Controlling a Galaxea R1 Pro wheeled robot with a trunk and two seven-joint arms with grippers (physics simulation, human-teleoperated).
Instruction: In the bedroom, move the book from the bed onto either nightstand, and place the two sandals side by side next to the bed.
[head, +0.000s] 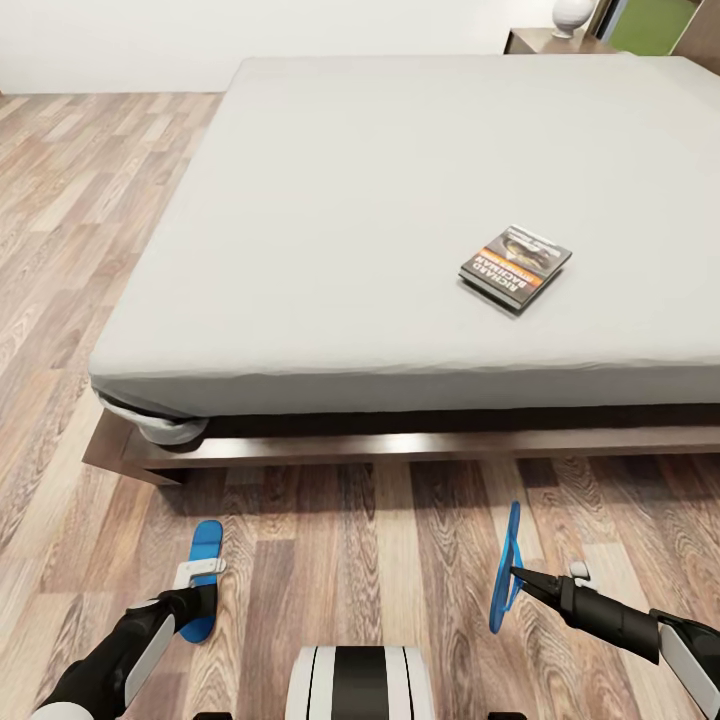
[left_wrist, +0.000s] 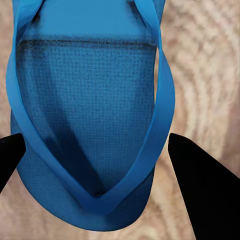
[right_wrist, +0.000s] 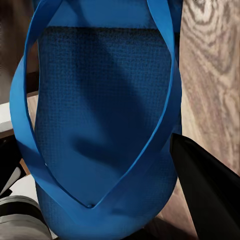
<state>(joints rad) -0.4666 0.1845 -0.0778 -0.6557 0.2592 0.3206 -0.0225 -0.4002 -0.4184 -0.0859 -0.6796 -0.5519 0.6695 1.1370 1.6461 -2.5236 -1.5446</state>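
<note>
The book (head: 515, 265) lies flat on the grey mattress of the bed (head: 330, 230), right of centre and near the front edge. One blue sandal (head: 204, 575) lies flat and low over the wood floor in front of the bed. My left gripper (head: 200, 590) is shut across its width, and its fingers (left_wrist: 200, 185) press both sides of that sandal (left_wrist: 90, 115). The other sandal (head: 505, 565) stands on its edge off the floor with my right gripper (head: 513, 574) shut on it. One finger (right_wrist: 205, 195) shows beside its sole (right_wrist: 100, 115).
The bed's dark wooden frame (head: 420, 445) juts out low along the floor just ahead of both sandals. A nightstand (head: 540, 40) with a white vase (head: 572, 15) stands past the bed's far right corner. Bare plank floor (head: 60, 250) runs along the bed's left side.
</note>
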